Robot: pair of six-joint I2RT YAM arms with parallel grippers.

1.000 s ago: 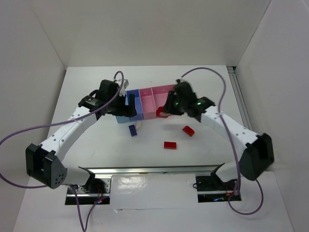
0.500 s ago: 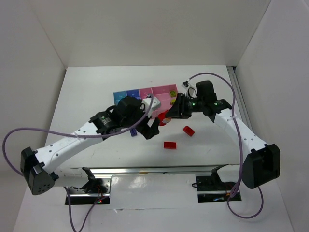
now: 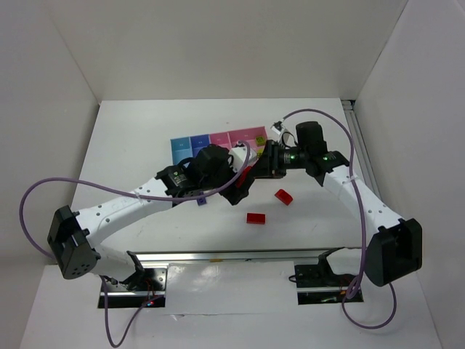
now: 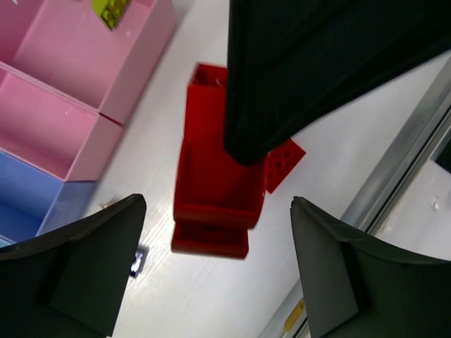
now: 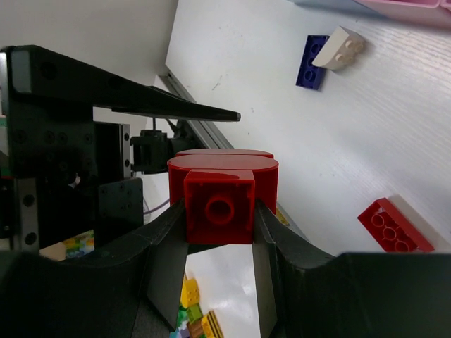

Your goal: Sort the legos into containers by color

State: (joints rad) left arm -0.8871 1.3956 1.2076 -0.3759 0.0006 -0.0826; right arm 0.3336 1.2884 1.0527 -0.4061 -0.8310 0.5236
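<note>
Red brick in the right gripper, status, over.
Right gripper shut on red brick. Left gripper open, close beside it. Left arm crowds the bins' near side.

right gripper point(image 3: 248, 173) and red lego point(image 5: 220, 204) blocking left gripper point(image 4: 211, 236), bare table point(image 3: 131, 145) left of containers point(image 3: 190, 143)
</note>
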